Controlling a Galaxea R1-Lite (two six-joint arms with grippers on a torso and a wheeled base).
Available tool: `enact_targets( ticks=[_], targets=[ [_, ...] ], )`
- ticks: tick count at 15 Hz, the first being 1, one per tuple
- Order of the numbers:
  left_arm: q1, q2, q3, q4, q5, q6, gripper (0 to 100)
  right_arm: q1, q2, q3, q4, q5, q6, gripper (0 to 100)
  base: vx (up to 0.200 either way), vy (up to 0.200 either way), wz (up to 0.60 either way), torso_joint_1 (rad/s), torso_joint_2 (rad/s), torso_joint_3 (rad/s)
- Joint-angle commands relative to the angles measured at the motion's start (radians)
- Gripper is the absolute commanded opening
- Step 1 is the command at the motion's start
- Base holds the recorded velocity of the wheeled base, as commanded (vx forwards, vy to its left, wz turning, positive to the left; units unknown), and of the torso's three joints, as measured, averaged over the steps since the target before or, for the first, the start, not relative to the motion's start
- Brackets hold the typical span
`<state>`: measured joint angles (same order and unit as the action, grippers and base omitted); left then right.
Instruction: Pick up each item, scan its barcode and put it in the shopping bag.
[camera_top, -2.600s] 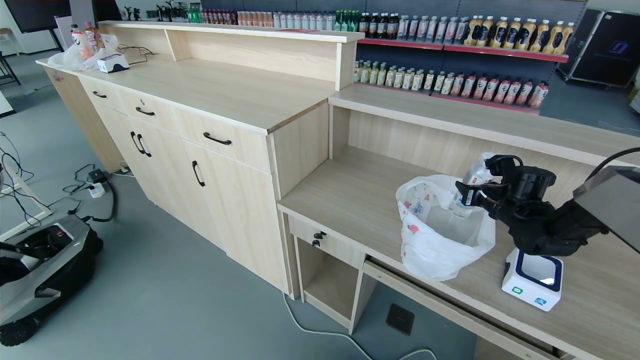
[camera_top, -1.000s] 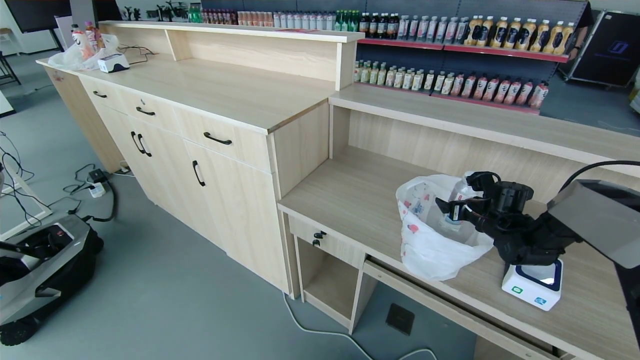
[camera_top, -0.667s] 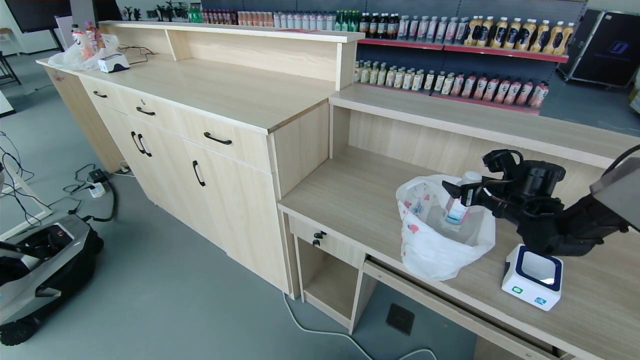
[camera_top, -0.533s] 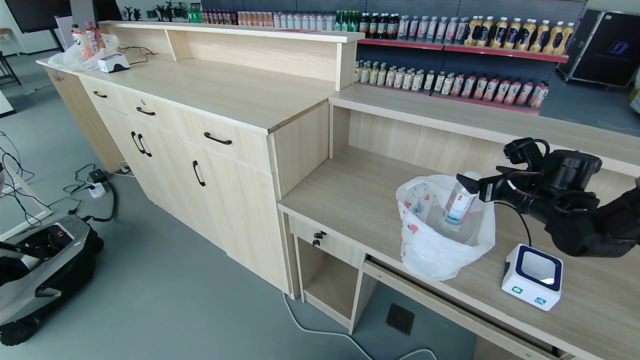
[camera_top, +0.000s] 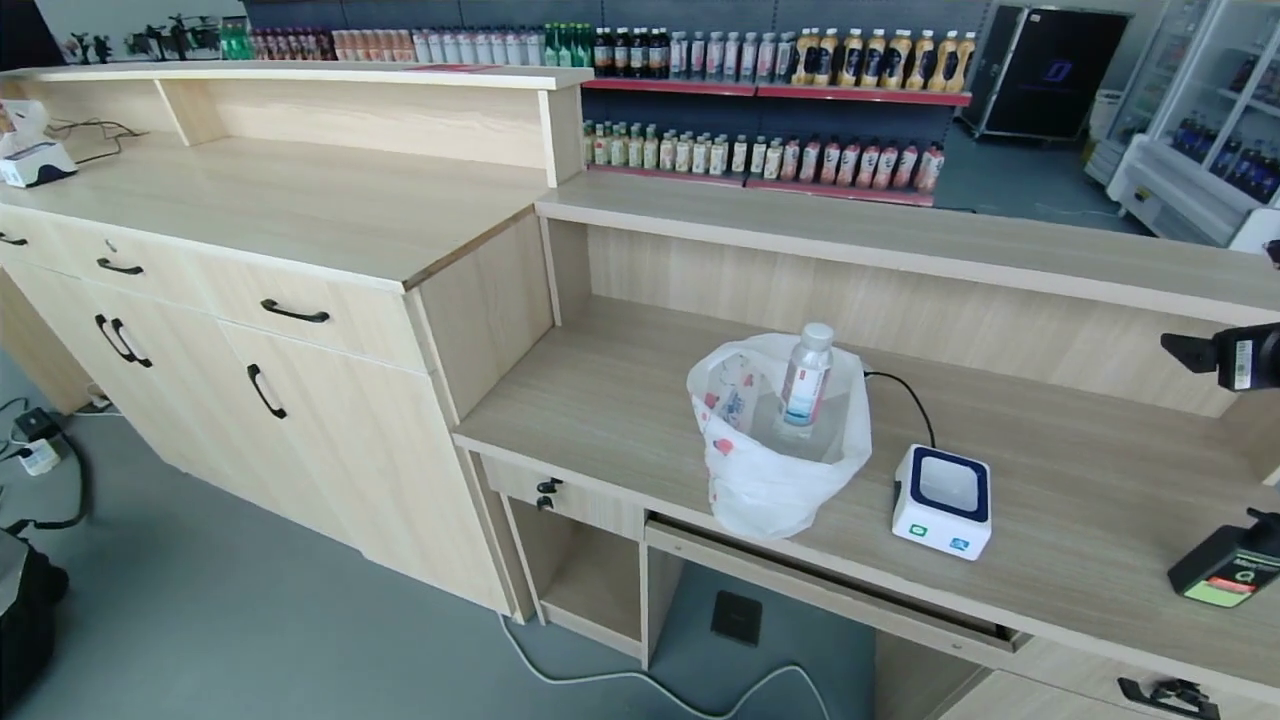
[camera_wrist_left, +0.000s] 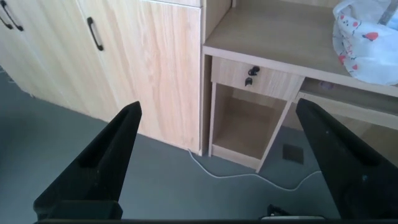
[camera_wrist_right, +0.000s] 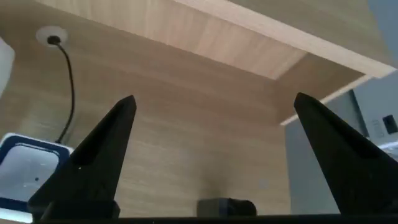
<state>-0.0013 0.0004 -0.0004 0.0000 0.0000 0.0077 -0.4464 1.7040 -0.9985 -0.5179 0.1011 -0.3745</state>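
Clear white-capped bottle (camera_top: 806, 372) upright inside white patterned plastic shopping bag (camera_top: 765, 480), white-and-blue square scanner (camera_top: 942, 502) just beside it, left gripper (camera_wrist_left: 217, 109) and right gripper (camera_wrist_right: 214, 99) apart from it, both splayed wide.

Left hand (camera_wrist_left: 217, 106) and right hand (camera_wrist_right: 214, 98) both hold their fingers spread wide apart.

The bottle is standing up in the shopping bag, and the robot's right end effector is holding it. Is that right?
Not quite. The bottle does stand in the shopping bag, but the right end effector is not holding it: the right wrist view shows it open and empty.
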Motion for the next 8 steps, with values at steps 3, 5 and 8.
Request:
enact_targets(
  ticks=[3, 5, 8],
  targets=[
    [0.001, 0.000, 0.000, 0.000, 0.000, 0.000, 100, -0.221, -0.001, -0.172, 0.314, -0.087, -0.044, 100, 0.000, 0.000, -0.40, -0.002, 0.00, 0.002],
    [0.001, 0.000, 0.000, 0.000, 0.000, 0.000, 100, -0.353, 0.009, -0.065, 0.322, -0.084, -0.259, 100, 0.000, 0.000, 0.00, 0.000, 0.00, 0.000],
    [0.001, 0.000, 0.000, 0.000, 0.000, 0.000, 100, -0.471, 0.049, 0.026, 0.299, 0.187, -0.509, 100, 0.000, 0.000, 0.00, 0.000, 0.00, 0.000]
  ],
)
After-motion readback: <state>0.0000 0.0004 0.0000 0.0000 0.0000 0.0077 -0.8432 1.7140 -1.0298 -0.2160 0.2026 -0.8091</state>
